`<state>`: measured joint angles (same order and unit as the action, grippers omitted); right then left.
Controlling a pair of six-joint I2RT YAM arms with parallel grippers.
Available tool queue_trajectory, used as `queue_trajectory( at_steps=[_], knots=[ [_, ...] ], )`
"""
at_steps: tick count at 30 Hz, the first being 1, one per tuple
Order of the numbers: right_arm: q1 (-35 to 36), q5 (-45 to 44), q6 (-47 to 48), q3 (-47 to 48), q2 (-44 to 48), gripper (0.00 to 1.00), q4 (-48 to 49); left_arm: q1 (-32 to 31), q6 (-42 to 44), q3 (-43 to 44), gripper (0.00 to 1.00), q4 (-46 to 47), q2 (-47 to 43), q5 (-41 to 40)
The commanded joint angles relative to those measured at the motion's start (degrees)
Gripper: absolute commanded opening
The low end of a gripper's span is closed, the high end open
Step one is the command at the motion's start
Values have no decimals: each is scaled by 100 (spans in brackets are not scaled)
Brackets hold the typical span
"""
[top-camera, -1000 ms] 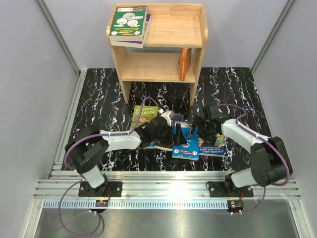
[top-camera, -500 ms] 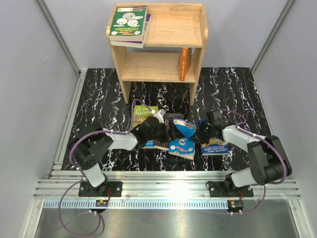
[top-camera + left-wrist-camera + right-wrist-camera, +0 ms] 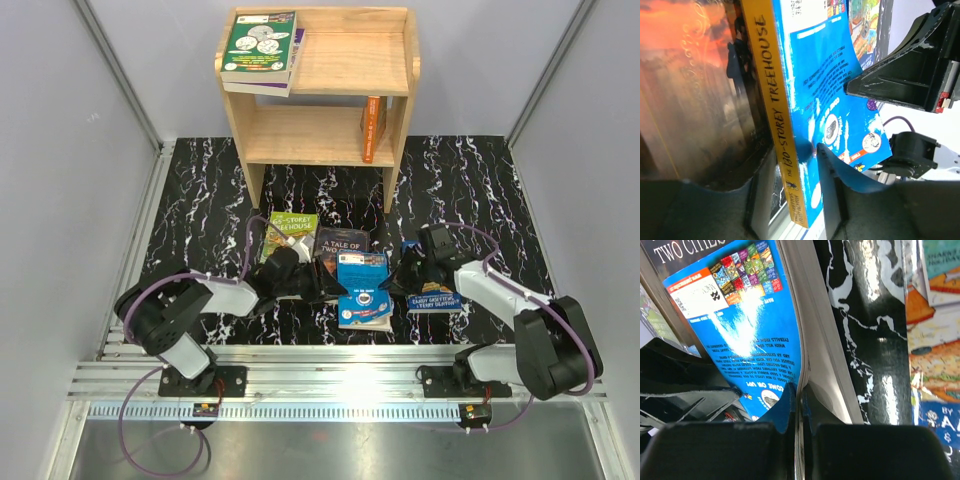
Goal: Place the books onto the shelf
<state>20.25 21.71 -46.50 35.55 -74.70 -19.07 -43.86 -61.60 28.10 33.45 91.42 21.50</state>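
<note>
A blue Treehouse book with a yellow spine lies on the marbled mat between my two grippers. My left gripper is part open round its spine end; one finger presses the blue back cover. My right gripper is shut thinly on the edge of that book's blue cover, beside its white pages. "A Tale of Two Cities" and a green Treehouse book lie just beyond. The wooden shelf stands at the back.
On the shelf's top left a green book lies on a purple one; an orange book stands in the lower tier at right. Another blue-and-orange book lies under the right arm. Grey walls close in both sides.
The right gripper has gone from wide open to closed on the blue book, the left only to part open. The book has come down from tilted to nearly flat.
</note>
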Motion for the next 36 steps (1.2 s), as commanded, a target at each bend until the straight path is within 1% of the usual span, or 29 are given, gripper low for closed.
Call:
queue_trajectory(
  at_steps=[1, 5, 10, 16, 17, 18, 19, 20, 21, 23, 24, 25, 26, 27, 28, 29, 30, 31, 32, 33, 34, 35, 36],
  knots=[
    [58, 201, 71, 31, 236, 0, -352, 26, 17, 125, 38, 355, -133, 249],
    [67, 351, 1, -206, 464, 0, -290, -26, -185, 485, 42, 715, 201, 496],
    [67, 500, -61, -373, 711, 0, -229, -237, -203, 908, 50, 399, 570, 584],
    [67, 667, -96, -505, 632, 0, -53, -396, -677, 908, 50, 908, 921, 715],
    [67, 676, -105, -566, 606, 0, -9, -396, -730, 908, 44, 987, 948, 742],
    [67, 685, -105, -575, 597, 0, 0, -396, -756, 925, 40, 979, 966, 751],
    [67, 676, -87, -584, 614, 0, -9, -396, -757, 926, 35, 909, 948, 742],
    [67, 659, -79, -602, 632, 0, -61, -396, -739, 934, 27, 822, 887, 681],
    [67, 632, -70, -602, 658, 0, -97, -396, -609, 952, 23, 716, 826, 637],
    [67, 580, -43, -550, 798, 0, -289, -396, -371, 1118, 11, 33, 694, 523],
    [67, 484, -26, -506, 851, 0, -403, -396, -13, 1232, 0, -310, 528, 357],
    [67, 431, -17, -453, 912, 0, -535, -396, 182, 1433, 0, -974, 431, 216],
    [67, 369, 44, -278, 1017, 0, -858, -404, 349, 1549, 0, -1285, 308, 75],
    [75, 195, 88, -146, 1071, 12, -1070, -404, 681, 1645, 0, -1576, 80, -187],
    [67, 106, 132, 12, 1132, 72, -1299, -404, 867, 1890, 0, -2188, -44, -346],
    [67, 0, 193, 387, 1255, 98, -1780, -404, 1069, 2023, 0, -2533, -297, -539],
    [58, -253, 211, 609, 1334, 100, -2045, -396, 1454, 2155, 0, -2850, -439, -898],
    [58, -386, 238, 846, 1396, 100, -2292, -404, 1632, 2313, 0, -3453, -562, -1110],
    [67, -500, 281, 1318, 1518, 100, -2747, -404, 1799, 2567, 0, -3729, -703, -1321],
    [67, -702, 317, 1558, 1572, 100, -2951, -413, 2123, 2691, 0, -3967, -991, -1802],
    [67, -799, 352, 1786, 1624, 100, -3145, -439, 2291, 2797, 0, -4326, -1142, -2103],
    [67, -913, 396, 2198, 1703, 100, -3512, -466, 2441, 2998, 0, -4451, -1300, -2462],
    [67, -1097, 405, 2376, 1756, 100, -3681, -544, 2765, 3052, 0, -4505, -1615, -3153]
  ],
)
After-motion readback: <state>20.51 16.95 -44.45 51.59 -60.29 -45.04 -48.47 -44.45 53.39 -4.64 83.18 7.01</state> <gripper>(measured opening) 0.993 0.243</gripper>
